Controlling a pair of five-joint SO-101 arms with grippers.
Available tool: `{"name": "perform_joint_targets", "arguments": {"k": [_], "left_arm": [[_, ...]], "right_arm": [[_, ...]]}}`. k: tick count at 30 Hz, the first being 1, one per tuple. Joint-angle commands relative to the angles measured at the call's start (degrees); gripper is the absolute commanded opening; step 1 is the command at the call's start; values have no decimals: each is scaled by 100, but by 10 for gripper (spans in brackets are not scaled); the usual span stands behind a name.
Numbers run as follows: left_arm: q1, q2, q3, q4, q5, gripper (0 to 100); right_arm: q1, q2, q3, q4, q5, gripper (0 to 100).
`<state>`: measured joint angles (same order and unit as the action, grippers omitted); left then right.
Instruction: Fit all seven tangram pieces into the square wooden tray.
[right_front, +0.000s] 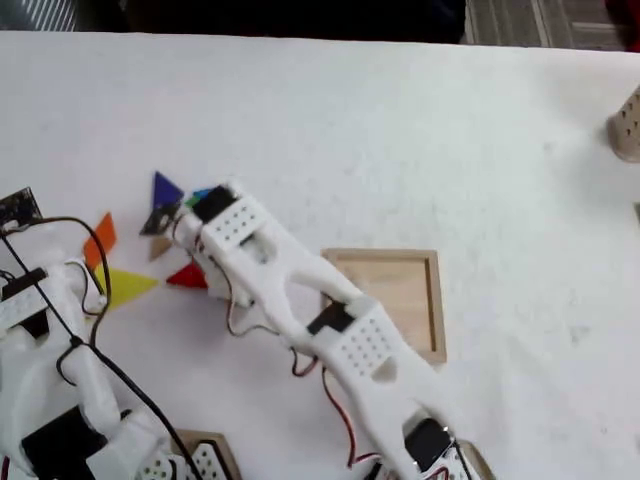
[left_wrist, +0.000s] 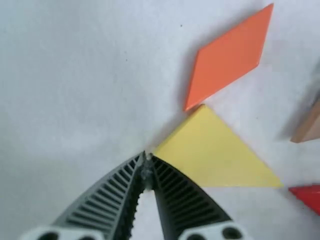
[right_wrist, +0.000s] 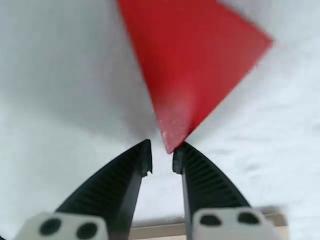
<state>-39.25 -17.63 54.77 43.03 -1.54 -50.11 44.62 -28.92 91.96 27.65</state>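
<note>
The square wooden tray (right_front: 436, 300) lies right of centre with nothing in it, and the right arm crosses over its left edge. Loose pieces cluster to its left: a blue triangle (right_front: 165, 188), an orange parallelogram (right_front: 100, 240), a yellow triangle (right_front: 128, 285), a red triangle (right_front: 187, 275) and a tan piece (right_front: 158, 247). My right gripper (right_wrist: 161, 160) is narrowly open, a corner of the red triangle (right_wrist: 190, 65) right at the gap between its tips. My left gripper (left_wrist: 145, 165) is shut, its tip beside the yellow triangle (left_wrist: 215, 155) and near the orange parallelogram (left_wrist: 230, 57).
A green-and-blue piece (right_front: 197, 195) peeks out from under the right arm's wrist. Black cables (right_front: 75, 330) loop over the left arm. A tan perforated object (right_front: 628, 125) stands at the far right edge. Wooden base blocks (right_front: 212, 448) sit at the front.
</note>
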Motion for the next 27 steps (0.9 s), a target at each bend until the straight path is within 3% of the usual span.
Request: {"name": "perform_joint_targets", "arguments": {"k": [1,6,11,18,27], "left_arm": [[57,-22,-176,-44,26,23],[57,-22,-176,-44,26,23],[57,-22,-185,-44,26,23],[-22,-22,-185,-44,53,23],[-31,-22,-185,-44,53,23]], "right_arm": [[-338,-1367,1662,-831,-229,66],[-233,-3090,3543,-2211,-976,70],[-13,-3758,3965,-2870,-1767,74],[40,-3749,3991,-4259,-3560,188],[-75,-2413,3903,-6835,-3877,194]]}}
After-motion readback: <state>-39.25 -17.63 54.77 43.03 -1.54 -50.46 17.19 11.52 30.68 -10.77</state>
